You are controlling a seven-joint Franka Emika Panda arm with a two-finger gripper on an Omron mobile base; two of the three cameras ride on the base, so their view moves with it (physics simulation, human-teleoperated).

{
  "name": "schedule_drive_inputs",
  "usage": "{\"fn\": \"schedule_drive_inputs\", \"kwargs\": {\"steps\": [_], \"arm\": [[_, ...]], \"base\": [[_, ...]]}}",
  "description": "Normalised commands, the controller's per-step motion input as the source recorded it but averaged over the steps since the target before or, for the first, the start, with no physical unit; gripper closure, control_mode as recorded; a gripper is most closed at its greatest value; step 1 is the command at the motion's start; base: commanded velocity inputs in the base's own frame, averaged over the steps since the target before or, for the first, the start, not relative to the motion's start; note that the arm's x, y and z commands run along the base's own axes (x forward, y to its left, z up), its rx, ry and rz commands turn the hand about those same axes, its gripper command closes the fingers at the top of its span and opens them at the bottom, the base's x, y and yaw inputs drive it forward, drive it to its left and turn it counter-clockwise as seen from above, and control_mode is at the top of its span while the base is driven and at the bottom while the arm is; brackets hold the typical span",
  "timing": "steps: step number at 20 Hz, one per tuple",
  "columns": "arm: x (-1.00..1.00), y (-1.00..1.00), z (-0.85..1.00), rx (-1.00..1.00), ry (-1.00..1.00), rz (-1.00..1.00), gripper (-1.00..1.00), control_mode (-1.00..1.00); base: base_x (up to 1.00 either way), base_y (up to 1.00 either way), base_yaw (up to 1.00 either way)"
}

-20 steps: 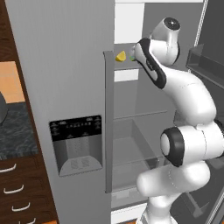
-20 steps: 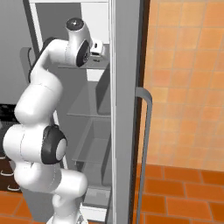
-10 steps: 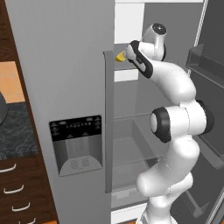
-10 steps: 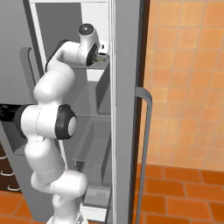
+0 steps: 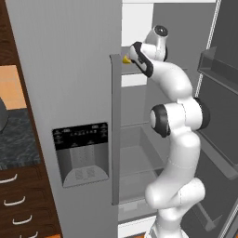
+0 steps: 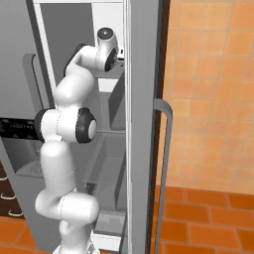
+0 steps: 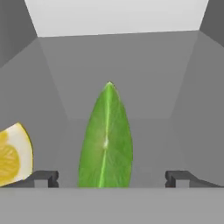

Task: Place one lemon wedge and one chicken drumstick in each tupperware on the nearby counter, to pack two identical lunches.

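My gripper (image 7: 111, 177) is open, reaching onto an upper shelf inside the fridge. A lime green lemon wedge (image 7: 106, 140) stands upright on the shelf between the two spread fingertips (image 7: 43, 177), with clear gaps on both sides. A bright yellow lemon wedge (image 7: 13, 153) lies to its left, outside the jaws. In the left base view the yellow wedge (image 5: 126, 59) peeks out just left of the hand (image 5: 135, 53). A strip of the dark marbled counter (image 5: 14, 139) lies at the far left. The chicken drumstick and the tupperware are out of view.
The fridge's left door (image 5: 69, 93), with its dispenser panel (image 5: 81, 153) and tall handle (image 5: 115, 130), stands shut close beside the arm. The right door (image 6: 144, 124) hangs open with door bins (image 5: 218, 65). Grey shelves and a drawer (image 5: 135, 158) lie below the hand.
The arm has stretched up and further into the fridge, carrying the hand left onto the upper shelf and up to the wedges. The jaws stay wide.
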Motion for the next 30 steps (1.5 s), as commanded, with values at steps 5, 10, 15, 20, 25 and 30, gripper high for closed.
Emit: {"fn": "schedule_drive_inputs", "kwargs": {"steps": [5, 10, 15, 20, 25, 30], "arm": [[0.19, 0.00, -0.26, 0.00, 0.00, 0.00, 1.00, -1.00], [0.09, 0.00, -0.31, 0.00, -0.01, 0.04, 1.00, -1.00], [-0.65, 0.04, -0.04, -0.04, -0.04, 0.05, 1.00, -1.00], [-1.00, 0.06, 0.00, -0.06, -0.01, 0.01, 1.00, -1.00], [-1.00, 0.05, -0.16, -0.09, -0.12, 0.00, 1.00, -1.00], [-1.00, 0.00, 0.20, 0.00, -0.10, 0.01, 1.00, -1.00]], "base": [[0.00, 0.00, 0.00], [0.00, 0.00, 0.00], [0.00, 0.00, 0.00], [0.00, 0.00, 0.00], [0.00, 0.00, 0.00], [0.00, 0.00, 0.00]]}}
